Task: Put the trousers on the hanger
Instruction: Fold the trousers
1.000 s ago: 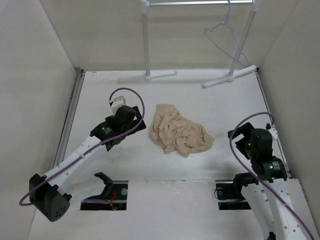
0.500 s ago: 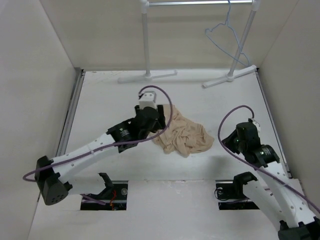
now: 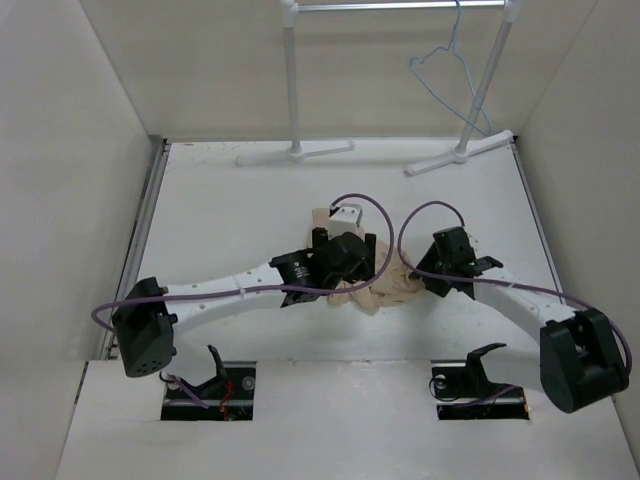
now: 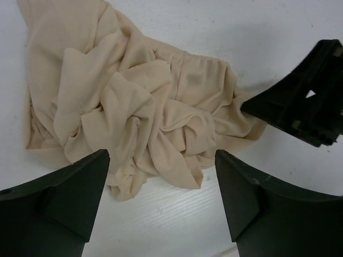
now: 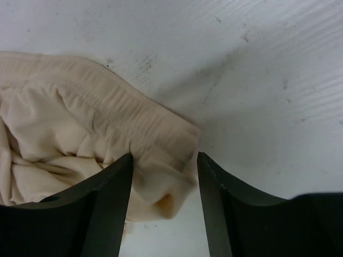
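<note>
The beige trousers (image 3: 388, 287) lie crumpled mid-table, partly under my left arm; they fill the left wrist view (image 4: 134, 107). My left gripper (image 3: 348, 270) hovers over their near edge, open (image 4: 161, 163), with nothing held between its fingers (image 4: 64, 198). My right gripper (image 3: 432, 277) sits at the heap's right edge, also seen as a black shape (image 4: 303, 101). In the right wrist view it is open (image 5: 164, 160) and straddles a bunched waistband corner (image 5: 161, 155) of the trousers lying on the table. The light-blue hanger (image 3: 450, 75) hangs on the rack at the back right.
A white garment rack (image 3: 293, 90) stands at the back, its flat feet (image 3: 460, 155) on the table. Beige walls close in on the left, right and back. Two cutouts (image 3: 210, 385) with arm mounts sit at the near edge.
Both arms swung in toward the trousers. The left gripper moved from the left side to above the heap. The right gripper came from the right edge to the waistband corner.
</note>
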Robot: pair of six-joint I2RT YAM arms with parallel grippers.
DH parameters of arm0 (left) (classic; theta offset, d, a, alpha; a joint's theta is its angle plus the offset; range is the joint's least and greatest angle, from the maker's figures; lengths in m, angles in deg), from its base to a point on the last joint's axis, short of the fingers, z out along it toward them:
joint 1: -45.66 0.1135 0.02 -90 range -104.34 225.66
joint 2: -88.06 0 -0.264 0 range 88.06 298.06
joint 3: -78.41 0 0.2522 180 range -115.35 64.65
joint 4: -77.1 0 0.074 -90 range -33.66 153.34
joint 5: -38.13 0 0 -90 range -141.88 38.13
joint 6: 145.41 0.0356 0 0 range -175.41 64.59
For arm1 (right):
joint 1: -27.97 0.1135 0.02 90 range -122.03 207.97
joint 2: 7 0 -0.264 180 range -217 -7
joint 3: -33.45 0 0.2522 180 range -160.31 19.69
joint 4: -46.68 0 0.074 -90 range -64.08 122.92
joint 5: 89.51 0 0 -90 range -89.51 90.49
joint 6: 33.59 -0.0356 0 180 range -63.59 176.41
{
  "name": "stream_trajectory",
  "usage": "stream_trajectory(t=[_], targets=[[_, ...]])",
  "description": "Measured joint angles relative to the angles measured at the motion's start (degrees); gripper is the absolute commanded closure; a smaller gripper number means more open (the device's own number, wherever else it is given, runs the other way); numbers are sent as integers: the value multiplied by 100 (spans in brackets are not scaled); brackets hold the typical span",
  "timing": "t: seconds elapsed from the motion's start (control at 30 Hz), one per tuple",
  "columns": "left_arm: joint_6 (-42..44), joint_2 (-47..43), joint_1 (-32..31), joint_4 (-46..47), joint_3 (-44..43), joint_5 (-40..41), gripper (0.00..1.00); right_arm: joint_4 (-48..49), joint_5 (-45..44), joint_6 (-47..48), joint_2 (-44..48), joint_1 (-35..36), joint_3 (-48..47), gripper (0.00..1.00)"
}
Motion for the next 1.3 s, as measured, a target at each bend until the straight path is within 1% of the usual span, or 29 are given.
stream_trajectory(t=[0.07, 0.1, 0.17, 0.2, 0.23, 0.33, 0.4, 0.43, 0.5, 0.53, 0.57, 0.6, 0.63, 0.7, 0.73, 0.8, 0.87, 0.93, 1.03, 1.07, 1.13, 1.23, 1.3], targets=[[-149, 118, -70, 70, 0, -11, 19, 205, 90, -103, -291, -24, 0, 45], [-203, 212, -105, 101, 0, -15, 19, 310, 125, -136, -411, -50, 0, 52], [-302, 496, -181, 138, -2, -28, 20, 474, 203, -195, -599, -116, -7, 74], [-341, 658, -216, 133, 0, -31, 21, 533, 214, -234, -643, -142, -7, 81], [-374, 822, -251, 129, 0, -35, 22, 584, 225, -273, -660, -160, -7, 85], [-431, 1259, -321, 140, -7, -42, 26, 638, 186, -374, -437, -197, 0, 87], [-455, 1565, -339, 140, -44, -42, 37, 634, 118, -391, -68, -210, 0, 87], [-466, 1714, -332, 149, -72, -33, 47, 634, 74, -391, 177, -214, 0, 88], [-494, 2011, -291, 157, -157, 7, 72, 625, 2, -387, 595, -221, -2, 89], [-490, 2120, -249, 157, -188, 20, 81, 612, -22, -380, 743, -227, -2, 90], [-492, 2184, -201, 144, -205, 28, 87, 588, -35, -378, 883, -238, -4, 91], [-501, 2190, -144, 131, -205, 42, 92, 551, -48, -361, 997, -254, -4, 93], [-503, 2164, -76, 109, -205, 70, 94, 498, -74, -345, 1113, -271, -4, 93], [-501, 1965, 72, 122, -144, 155, 95, 352, -144, -295, 1316, -297, -37, 96], [-498, 1727, 173, 140, -15, 212, 95, 251, -197, -258, 1403, -299, -83, 96], [-496, 949, 481, 26, 330, 352, 95, -33, -350, -142, 1567, -293, -334, 97], [-492, -142, 1001, -190, 586, 481, 95, -321, -575, 31, 1665, -234, -767, 98], [-481, -1261, 1740, -319, 619, 595, 95, -588, -859, 247, 1729, -107, -1394, 98], [-472, -2544, 3012, -575, 350, 682, 95, -1064, -1360, 634, 1720, 256, -2804, 98], [-448, -2820, 3416, -697, 146, 717, 95, -1152, -1510, 756, 1718, 385, -3265, 98], [-356, -3091, 4059, -881, -365, 732, 94, -1338, -1899, 1038, 1676, 776, -4360, 98], [-144, -3147, 4857, -1043, -1392, 688, 93, -1397, -2634, 1578, 1631, 1624, -5814, 98], [-9, -3064, 5254, -1069, -2020, 623, 93, -1379, -3128, 1967, 1633, 2299, -6509, 98]])
